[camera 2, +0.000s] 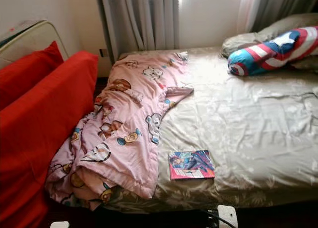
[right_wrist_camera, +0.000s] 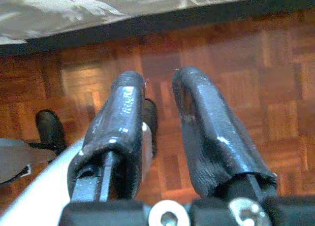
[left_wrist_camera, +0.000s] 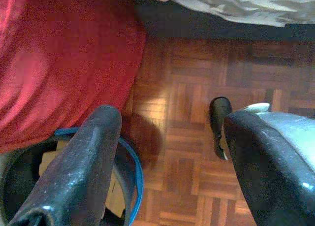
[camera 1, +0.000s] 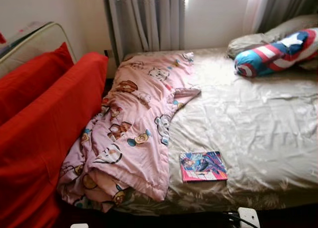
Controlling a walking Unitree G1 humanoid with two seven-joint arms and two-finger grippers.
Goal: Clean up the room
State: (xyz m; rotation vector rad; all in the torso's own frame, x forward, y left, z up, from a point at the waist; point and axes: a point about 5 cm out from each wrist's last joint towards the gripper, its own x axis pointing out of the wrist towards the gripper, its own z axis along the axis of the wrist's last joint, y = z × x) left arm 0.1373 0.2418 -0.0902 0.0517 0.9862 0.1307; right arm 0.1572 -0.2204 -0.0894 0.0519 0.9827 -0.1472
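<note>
A bed with a beige sheet (camera 1: pixel 258 123) lies before me. A pink cartoon blanket (camera 1: pixel 134 133) is crumpled along its left side and hangs over the front corner. A colourful comic book (camera 1: pixel 202 166) lies flat near the front edge. A red, white and blue shield-patterned pillow (camera 1: pixel 276 54) rests at the back right, against a grey pillow (camera 1: pixel 253 40). My left gripper (left_wrist_camera: pixel 172 117) hangs open over the parquet floor with nothing in it. My right gripper (right_wrist_camera: pixel 158 78) hangs over the floor by the bed's edge, its fingers a narrow gap apart and holding nothing.
Large red cushions (camera 1: pixel 44 123) stand against the bed's left side. Grey curtains (camera 1: pixel 146 19) and a bright window are behind the bed. The white parts with a cable at the bed's front are my own arms. A blue-rimmed bin (left_wrist_camera: pixel 135 172) sits under my left gripper.
</note>
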